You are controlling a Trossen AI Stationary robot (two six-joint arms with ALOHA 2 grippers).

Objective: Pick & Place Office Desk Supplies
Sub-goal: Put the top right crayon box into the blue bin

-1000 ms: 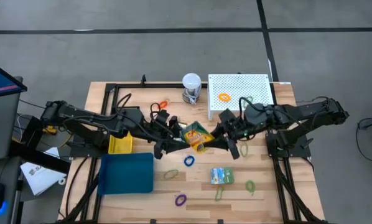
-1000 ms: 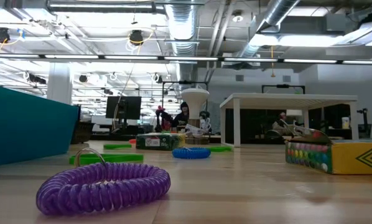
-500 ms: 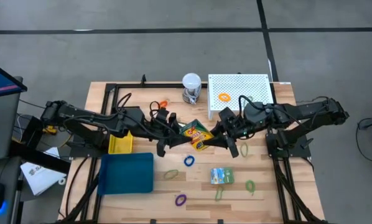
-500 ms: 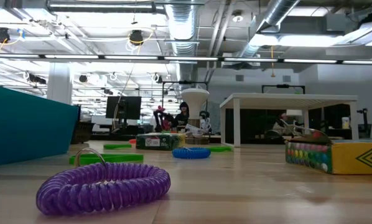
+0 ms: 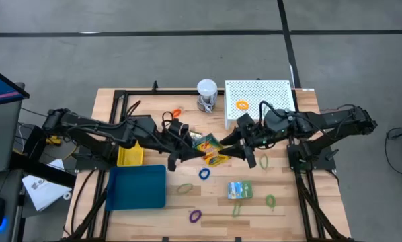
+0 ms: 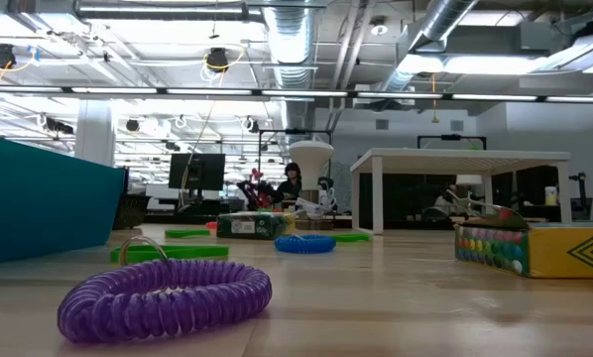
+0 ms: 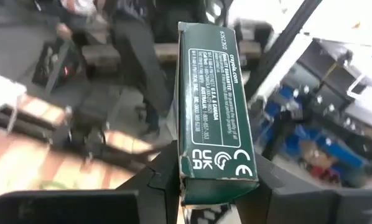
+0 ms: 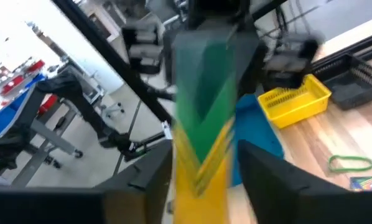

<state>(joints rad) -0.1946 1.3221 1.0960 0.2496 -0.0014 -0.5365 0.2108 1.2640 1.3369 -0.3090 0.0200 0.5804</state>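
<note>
While both arms meet over the middle of the wooden table (image 5: 288, 202), the left gripper (image 5: 189, 149) holds the crayon box and the right gripper (image 5: 236, 145) opens to let go of it. That green and yellow box hangs between them, up off the wood. From the left wrist, the box (image 7: 214, 118) stands clamped between two dark fingers (image 7: 164, 180). From the right wrist, the box (image 8: 204, 124) is between opening fingers.

On the left side sit a yellow bin (image 5: 130, 156) and a blue tray (image 5: 137, 188). A black basket (image 8: 354, 78) shows behind the yellow bin in the right wrist view. An orange loop (image 5: 176, 112) lies near the back. A blue loop (image 5: 204, 174) lies just under the held box, and a green loop (image 5: 184, 189) is next to the tray. A purple loop (image 5: 195, 216) lies near the front edge, close to the low camera (image 6: 168, 296). More to the right lie a green packet (image 5: 238, 189) and one more green loop (image 5: 270, 200). A white ball lamp (image 5: 207, 91) and a white stand with holes (image 5: 260, 99) sit at the back, and the stand has an orange loop on it.

Around the table is a gray floor (image 5: 187, 60). Far behind is a big room with ceiling pipes (image 6: 296, 40).
</note>
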